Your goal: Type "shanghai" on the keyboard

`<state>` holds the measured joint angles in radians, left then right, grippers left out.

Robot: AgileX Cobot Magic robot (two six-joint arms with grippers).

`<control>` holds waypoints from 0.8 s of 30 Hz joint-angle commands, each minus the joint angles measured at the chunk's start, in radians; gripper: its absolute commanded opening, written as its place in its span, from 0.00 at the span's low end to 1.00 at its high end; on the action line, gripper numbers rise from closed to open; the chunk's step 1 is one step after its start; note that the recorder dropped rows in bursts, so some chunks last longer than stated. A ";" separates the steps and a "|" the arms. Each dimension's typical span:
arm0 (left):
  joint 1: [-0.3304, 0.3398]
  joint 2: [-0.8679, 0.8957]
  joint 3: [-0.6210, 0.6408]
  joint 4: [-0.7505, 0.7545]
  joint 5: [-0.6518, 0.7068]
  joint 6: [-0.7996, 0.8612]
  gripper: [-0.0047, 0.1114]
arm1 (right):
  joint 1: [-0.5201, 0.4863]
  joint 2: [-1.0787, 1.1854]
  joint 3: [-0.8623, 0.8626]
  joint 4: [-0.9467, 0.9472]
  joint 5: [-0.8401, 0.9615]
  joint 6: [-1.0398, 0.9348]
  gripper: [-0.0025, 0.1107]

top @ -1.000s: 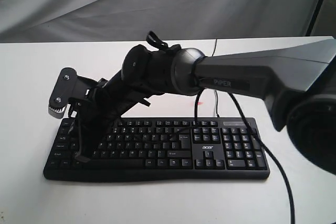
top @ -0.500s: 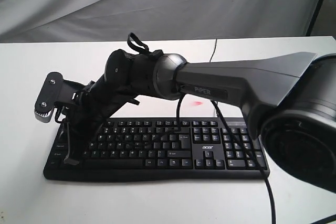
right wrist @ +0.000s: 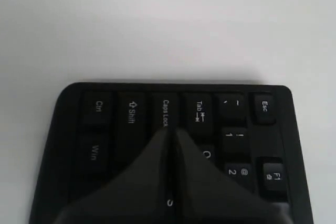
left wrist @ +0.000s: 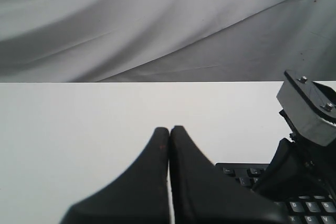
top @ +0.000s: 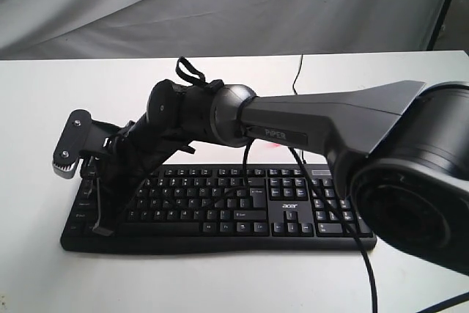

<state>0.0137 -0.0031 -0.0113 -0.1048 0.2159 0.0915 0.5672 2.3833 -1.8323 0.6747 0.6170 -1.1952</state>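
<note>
right fingers (right wrist: 142, 182) pressed together, tips by Caps Lock at keyboard (top: 293, 214) left end, left fingers (left wrist: 136, 187) pressed together above white bench (left wrist: 79, 129)

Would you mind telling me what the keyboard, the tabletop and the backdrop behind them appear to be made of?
The keyboard looks like matte black plastic: moulded keycaps, printed white legends, little glare. The tabletop seems a smooth white laminate or painted board; which one is unclear. The backdrop looks like pale grey fabric, given its soft folds.
</note>
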 commanded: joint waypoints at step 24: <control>-0.004 0.003 0.001 -0.004 -0.003 -0.001 0.05 | 0.001 -0.003 -0.002 0.004 -0.004 -0.010 0.02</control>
<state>0.0137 -0.0031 -0.0113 -0.1048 0.2159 0.0915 0.5672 2.3833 -1.8323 0.6747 0.6170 -1.1961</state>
